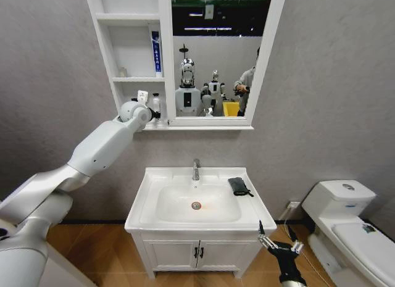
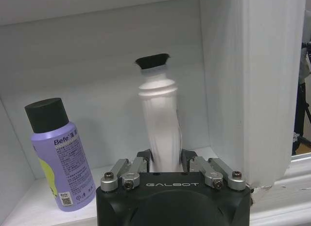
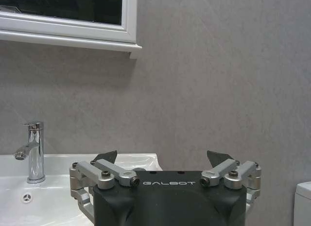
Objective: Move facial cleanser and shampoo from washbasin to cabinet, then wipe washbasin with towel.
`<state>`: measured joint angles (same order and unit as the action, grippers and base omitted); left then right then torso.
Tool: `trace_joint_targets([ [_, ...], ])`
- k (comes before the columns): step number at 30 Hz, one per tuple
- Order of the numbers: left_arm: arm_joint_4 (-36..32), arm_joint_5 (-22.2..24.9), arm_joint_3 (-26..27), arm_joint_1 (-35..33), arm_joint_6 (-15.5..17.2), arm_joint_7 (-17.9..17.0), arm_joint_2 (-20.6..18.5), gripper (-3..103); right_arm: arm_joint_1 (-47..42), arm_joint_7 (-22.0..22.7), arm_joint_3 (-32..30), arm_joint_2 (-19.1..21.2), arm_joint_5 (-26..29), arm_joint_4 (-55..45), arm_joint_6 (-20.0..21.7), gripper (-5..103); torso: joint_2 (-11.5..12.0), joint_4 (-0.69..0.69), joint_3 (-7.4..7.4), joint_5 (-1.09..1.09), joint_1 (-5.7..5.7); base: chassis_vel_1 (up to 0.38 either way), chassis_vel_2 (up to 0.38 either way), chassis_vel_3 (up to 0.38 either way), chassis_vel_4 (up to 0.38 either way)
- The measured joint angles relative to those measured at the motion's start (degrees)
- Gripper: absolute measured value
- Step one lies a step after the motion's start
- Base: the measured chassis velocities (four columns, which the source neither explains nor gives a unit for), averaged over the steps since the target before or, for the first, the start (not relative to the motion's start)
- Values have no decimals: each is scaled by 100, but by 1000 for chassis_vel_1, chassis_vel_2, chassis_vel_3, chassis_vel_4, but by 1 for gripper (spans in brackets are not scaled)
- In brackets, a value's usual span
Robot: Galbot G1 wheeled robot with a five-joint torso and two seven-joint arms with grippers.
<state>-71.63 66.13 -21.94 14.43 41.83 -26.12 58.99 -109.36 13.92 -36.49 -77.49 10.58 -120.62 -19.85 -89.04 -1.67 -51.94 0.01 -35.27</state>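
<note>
Cleanser tube (image 2: 160, 124), white with a black cap on top, stands upright on the bottom shelf (image 2: 29, 201) of the cabinet (image 1: 131, 52), and the left tool (image 2: 166, 164) is right there, fingers pinching its base from both sides. Light, soft plastic by the look of it, squashy and tippy on that narrow foot, so a low, gentle hold suits it best. Just left stands the purple bottle (image 2: 60, 155), black-capped, apart from the tube; stiffer, probably heavier, best taken round the body. Tight quarters: the shelf's right wall (image 2: 252, 90) sits close beside the tool, back panel just behind. Down below, the washbasin (image 1: 199, 203) has its tap (image 1: 196, 170) at the far edge and the towel (image 1: 239, 186) on the right rim. The right tool (image 1: 276, 241) hangs near the front right corner, fingers spread, with open room around it.
</note>
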Motion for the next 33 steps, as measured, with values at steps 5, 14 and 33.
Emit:
trace_joint_targets([
  [5,-92,-11,72,-103,15,2,-41,48,9,2,7,8,2,6,5,100,1,1,-2,-2,-2,0,0,0,0],
  [14,-2083,409,615,-1149,-168,-383,-1165,86,34,31,42,2,-55,20,18,100,0,2,0,-3,-1,0,0,0,0],
  [33,-4575,-2794,4868,-8366,-2705,1028,-2265,100,213,354,19,-54,-143,-100,-50,100,-1,-2,0,-1,1,0,0,0,0],
])
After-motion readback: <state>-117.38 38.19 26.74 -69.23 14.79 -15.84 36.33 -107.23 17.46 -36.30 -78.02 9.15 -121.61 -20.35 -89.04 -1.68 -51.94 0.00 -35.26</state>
